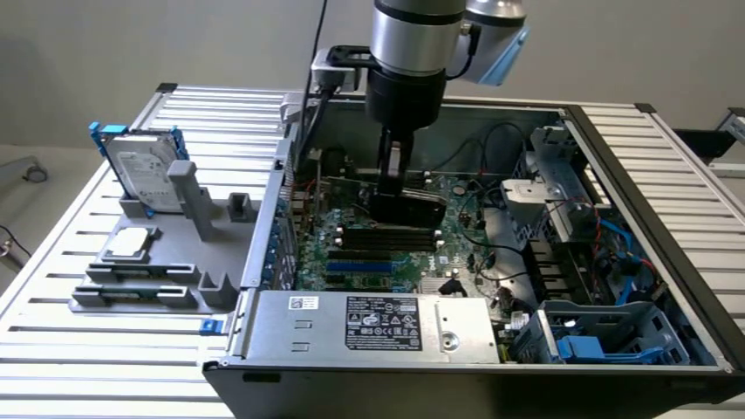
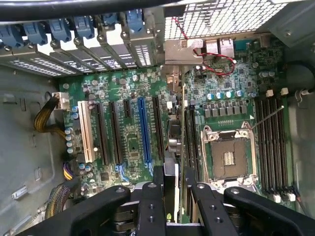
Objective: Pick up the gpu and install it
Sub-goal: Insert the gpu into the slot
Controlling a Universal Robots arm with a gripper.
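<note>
The gripper (image 2: pixel 173 183) pinches the gpu (image 1: pixel 410 209) edge-down (bracket beside the rear slot covers (image 2: pixel 98 56)) over the motherboard (image 2: pixel 129 147).

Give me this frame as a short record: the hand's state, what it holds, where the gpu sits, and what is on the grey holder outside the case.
hand: shut on the gpu, down inside the open computer case
gpu: upright on edge over the motherboard, silver bracket at the case's rear slots
seating: cannot tell whether it is fully in a slot
holder: on the exterior view's left of the case, carrying a hard drive standing in a blue frame and a CPU chip lying flat
</note>
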